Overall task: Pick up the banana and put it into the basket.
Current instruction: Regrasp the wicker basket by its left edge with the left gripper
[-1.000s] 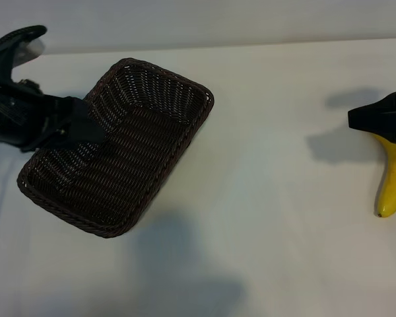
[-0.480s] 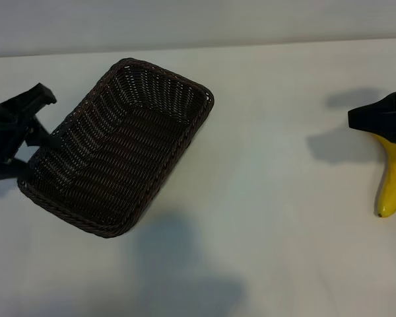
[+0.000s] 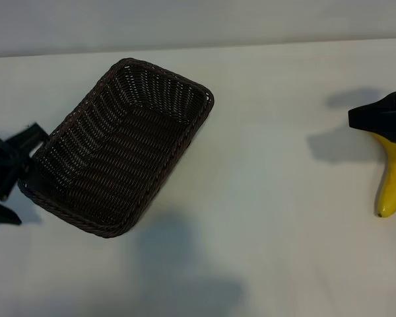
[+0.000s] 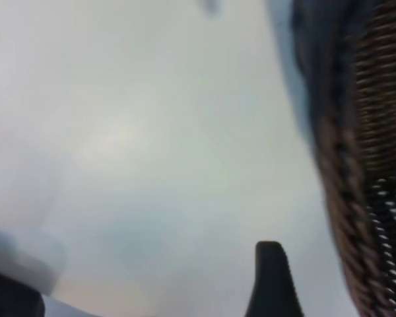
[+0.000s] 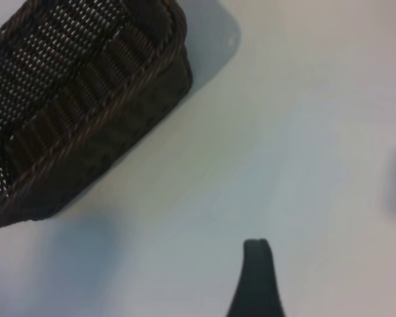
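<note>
We see the left claw (image 3: 3,181), open, now off the basket (image 3: 119,145); the right claw (image 3: 383,119), open, stays over the banana (image 3: 393,181).

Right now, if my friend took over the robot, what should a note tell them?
Left gripper: open, holding nothing, at the table's left edge beside the basket's near-left corner.
Right gripper: open, at the right edge, above the banana's upper end; it does not appear to grip it.
Basket: empty, sitting at an angle on the left part of the white table.
Banana: lying on the table at the far right, well away from the basket.
Done: nothing yet; the banana is not picked up.
Left to do: grasp the banana, carry it across, put it in the basket.
</note>
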Robot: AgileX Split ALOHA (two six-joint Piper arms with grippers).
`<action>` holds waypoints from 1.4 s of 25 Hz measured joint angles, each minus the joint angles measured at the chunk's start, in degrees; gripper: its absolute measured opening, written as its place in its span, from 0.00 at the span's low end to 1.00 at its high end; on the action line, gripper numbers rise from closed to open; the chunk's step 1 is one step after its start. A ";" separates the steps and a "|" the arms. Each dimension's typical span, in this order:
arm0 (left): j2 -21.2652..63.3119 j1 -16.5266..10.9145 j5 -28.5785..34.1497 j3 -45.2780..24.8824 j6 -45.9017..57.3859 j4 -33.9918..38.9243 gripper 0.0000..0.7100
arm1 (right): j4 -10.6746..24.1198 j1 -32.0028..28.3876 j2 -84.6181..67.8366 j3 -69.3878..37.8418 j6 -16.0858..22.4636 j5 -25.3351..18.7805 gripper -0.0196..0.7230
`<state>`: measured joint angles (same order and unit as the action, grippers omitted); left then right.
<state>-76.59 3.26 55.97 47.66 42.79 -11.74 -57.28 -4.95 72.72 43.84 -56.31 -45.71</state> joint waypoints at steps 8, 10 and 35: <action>0.00 0.21 -9.51 -5.64 1.33 -2.60 0.74 | 0.00 0.00 0.00 0.00 0.00 0.06 0.80; 0.00 0.27 -10.87 -6.77 1.33 -3.67 0.74 | 0.00 0.00 0.00 0.00 0.00 0.06 0.80; -6.40 0.27 -21.86 -9.67 -3.81 -10.26 0.73 | 0.00 0.00 0.00 0.00 0.00 0.41 0.80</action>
<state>-82.99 3.54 34.11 38.00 38.98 -22.00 -57.28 -4.95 72.72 43.84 -56.31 -45.29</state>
